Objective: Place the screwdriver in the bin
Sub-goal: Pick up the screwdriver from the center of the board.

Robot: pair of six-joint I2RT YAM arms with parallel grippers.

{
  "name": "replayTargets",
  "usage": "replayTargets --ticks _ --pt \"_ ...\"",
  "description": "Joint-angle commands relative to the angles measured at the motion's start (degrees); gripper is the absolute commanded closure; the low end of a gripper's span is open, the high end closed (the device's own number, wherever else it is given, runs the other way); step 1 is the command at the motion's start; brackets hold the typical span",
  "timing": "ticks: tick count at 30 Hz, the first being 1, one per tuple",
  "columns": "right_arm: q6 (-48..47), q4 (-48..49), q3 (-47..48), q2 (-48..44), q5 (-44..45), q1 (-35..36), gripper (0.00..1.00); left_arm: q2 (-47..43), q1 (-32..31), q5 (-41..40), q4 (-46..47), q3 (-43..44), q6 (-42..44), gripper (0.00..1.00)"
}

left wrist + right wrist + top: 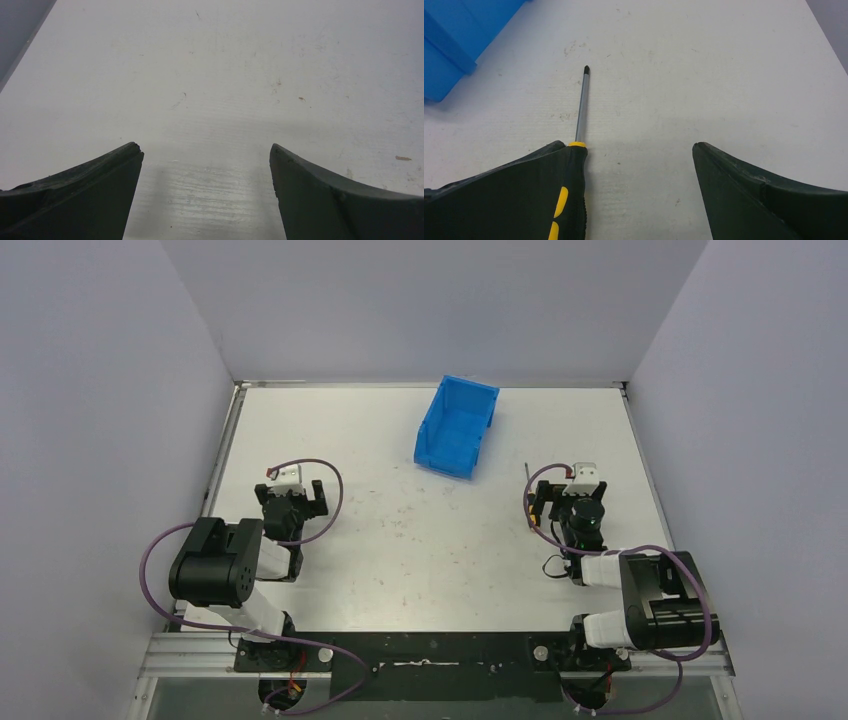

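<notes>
Two open grippers, one bin, one screwdriver on a white table [420,570].

Left gripper [290,502]: jaws spread wide, nothing between them, low over bare tabletop. Bin [458,425]: blue, open-top, at the far centre of the table, well apart from both arms. Screwdriver [582,102]: lying flat on the table, tip pointing away, black-and-yellow handle right against the inner face of the right gripper's left finger [514,200]. Right gripper [639,147]: released, jaws wide, other finger well clear of the handle.
</notes>
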Motion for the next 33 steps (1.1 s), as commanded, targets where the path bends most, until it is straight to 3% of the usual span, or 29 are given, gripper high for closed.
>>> replayTargets --ticks 1,9,18,29,33 --pt "-1.1 -1.9 2.1 -3.1 0.3 0.0 0.0 -0.3 -0.1 0.2 3.1 0.9 0.3 0.03" --pt "-1.1 -14.5 7.5 -12.5 -0.6 0.5 0.0 -0.3 -0.1 0.2 3.1 0.9 0.4 0.03" --pt "-2.2 -33.7 22.2 -20.0 -1.0 0.6 0.0 -0.3 -0.1 0.2 3.1 0.9 0.3 0.03" --pt "-0.9 -59.8 46.8 -15.1 -1.4 0.6 0.0 -0.3 -0.1 0.2 3.1 0.9 0.4 0.03" --pt "-1.3 -62.9 52.6 -12.6 -1.5 0.7 0.0 -0.3 -0.1 0.2 3.1 0.9 0.4 0.03"
